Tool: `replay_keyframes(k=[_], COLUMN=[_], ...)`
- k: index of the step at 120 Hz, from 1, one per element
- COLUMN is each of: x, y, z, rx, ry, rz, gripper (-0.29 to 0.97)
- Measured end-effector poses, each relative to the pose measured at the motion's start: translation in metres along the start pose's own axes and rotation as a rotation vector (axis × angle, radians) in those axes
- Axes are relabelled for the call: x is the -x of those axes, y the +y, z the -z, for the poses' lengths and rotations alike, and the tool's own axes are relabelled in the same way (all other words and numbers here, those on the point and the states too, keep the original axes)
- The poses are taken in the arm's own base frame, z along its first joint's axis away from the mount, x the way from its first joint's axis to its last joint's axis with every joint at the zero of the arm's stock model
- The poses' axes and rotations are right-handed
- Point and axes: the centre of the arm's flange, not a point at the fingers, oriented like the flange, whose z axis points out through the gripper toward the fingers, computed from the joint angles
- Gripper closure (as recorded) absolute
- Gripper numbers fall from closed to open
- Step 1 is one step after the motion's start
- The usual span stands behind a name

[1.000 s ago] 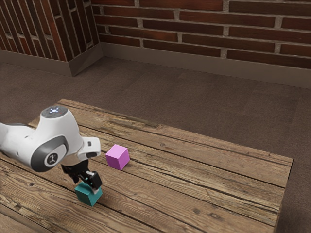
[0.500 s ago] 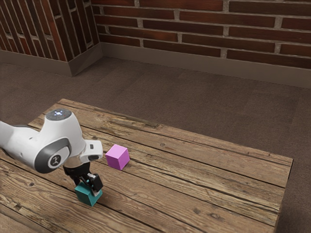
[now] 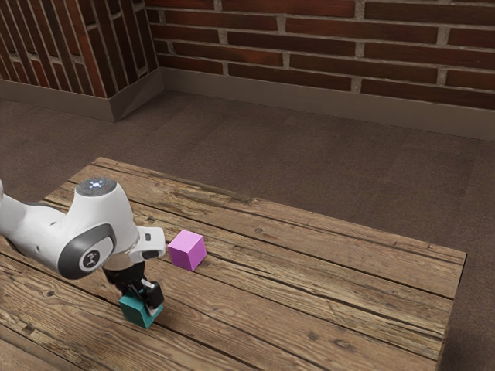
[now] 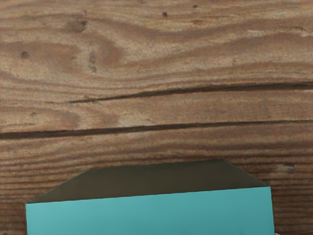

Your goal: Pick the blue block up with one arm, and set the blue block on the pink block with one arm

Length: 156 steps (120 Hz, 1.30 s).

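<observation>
Exterior view, pincer [image 3: 144, 297] directly over blue block [image 3: 137, 314], pink block [image 3: 187, 250] nearby

The table [image 3: 309, 270] is built of rough wooden planks running from the upper left of the exterior view toward its lower right, with dark cracks between them. 2 blocks rest on it, both in the left half of the frame. The pink block [image 3: 187, 250] sits nearer the middle. The blue block [image 3: 138, 312] lies below and left of it, near but apart.
</observation>
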Motion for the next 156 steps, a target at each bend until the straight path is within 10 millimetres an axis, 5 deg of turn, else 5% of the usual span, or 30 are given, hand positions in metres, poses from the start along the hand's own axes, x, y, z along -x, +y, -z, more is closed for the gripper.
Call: replay_keyframes(k=[18, 90, 118, 141, 156], x=[-0.001, -0.004, -0.023, -0.063, -0.093], y=[0.000, -0.001, -0.004, -0.011, -0.014], z=[0.001, 0.013, 0.056, 0.109, 0.126], rx=[0.001, -0.007, -0.015, -0.024, -0.029], ry=[0.004, 0.031, 0.072, 0.109, 0.098], rz=[0.004, 0.026, 0.044, 0.066, 0.073], gripper=[0.25, 0.38, 0.39, 0.40, 0.40])
